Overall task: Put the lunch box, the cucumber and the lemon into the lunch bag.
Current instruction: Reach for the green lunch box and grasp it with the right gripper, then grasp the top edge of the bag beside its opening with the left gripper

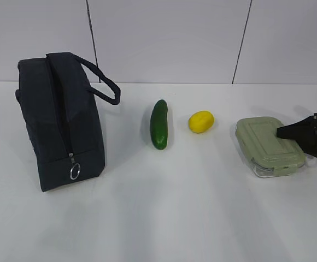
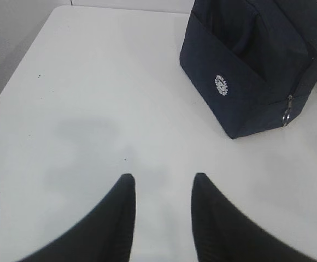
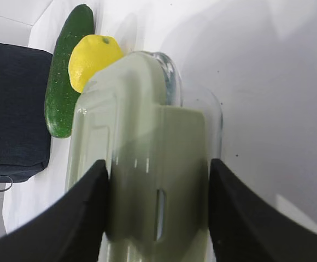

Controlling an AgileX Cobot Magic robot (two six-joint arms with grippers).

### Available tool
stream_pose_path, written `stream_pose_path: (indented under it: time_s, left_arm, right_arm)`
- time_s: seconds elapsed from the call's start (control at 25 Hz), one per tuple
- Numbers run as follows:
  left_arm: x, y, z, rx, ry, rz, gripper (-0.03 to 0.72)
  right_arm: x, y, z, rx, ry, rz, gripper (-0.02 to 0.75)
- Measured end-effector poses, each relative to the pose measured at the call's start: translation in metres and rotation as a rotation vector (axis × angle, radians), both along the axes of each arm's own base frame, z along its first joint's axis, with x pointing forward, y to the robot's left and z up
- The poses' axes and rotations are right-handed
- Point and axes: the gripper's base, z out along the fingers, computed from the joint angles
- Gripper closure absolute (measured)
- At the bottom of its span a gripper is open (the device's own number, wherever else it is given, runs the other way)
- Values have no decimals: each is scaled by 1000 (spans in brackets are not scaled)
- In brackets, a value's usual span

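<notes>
Four task items on one white bench [image 1: 164, 218], matte, smooth, faintly speckled, shadows soft.

Room: pale grey wall panels [image 1: 164, 38] behind the bench's far edge, split by thin dark seams.

1. Bag [image 1: 60, 120]: dark navy fabric, boxy, upright toward the left edge; zipper run open down its near end, silver ring pull [image 1: 75, 172] hanging low; one loop handle [image 1: 104, 84] sticking out to the right. Small round white logo on its side in the left wrist view.

2. Cucumber [image 1: 159, 124]: dark green, lying flat mid-bench, long axis pointing toward the far edge, well apart from the bag.

3. Lemon [image 1: 201, 121]: yellow, just right of the cucumber, not touching it.

4. Box [image 1: 268, 146]: clear glass with pale green lid, flat on the bench near the right edge.

Right claw [image 1: 281, 132]: black, reaching in from the right edge; fingers [image 3: 87, 218] on either side of the box's lid, pressed against it in the wrist view; grasping the box, which rests on the bench.

Left claw [image 2: 161, 191]: fingers parted, released, nothing between them, above bare bench toward the left edge, bag ahead to its right.
</notes>
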Motion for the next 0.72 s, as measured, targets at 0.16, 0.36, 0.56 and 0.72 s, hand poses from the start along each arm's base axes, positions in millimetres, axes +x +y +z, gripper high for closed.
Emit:
stream_pose_path:
  time_s: [0.16,0.36,0.56,0.72]
  left_arm:
    - [0,0,0,0,0,0,448]
    - [0,0,0,0,0,0,448]
    - [0,0,0,0,0,0,448]
    - [0,0,0,0,0,0,448]
  right_arm:
    - [0,0,0,0,0,0,333]
    - [1,0,0,2,-2,-9,334]
    - [1,-1,0,16,18,-29,334]
    - [1,-1,0,28,40,-43,334]
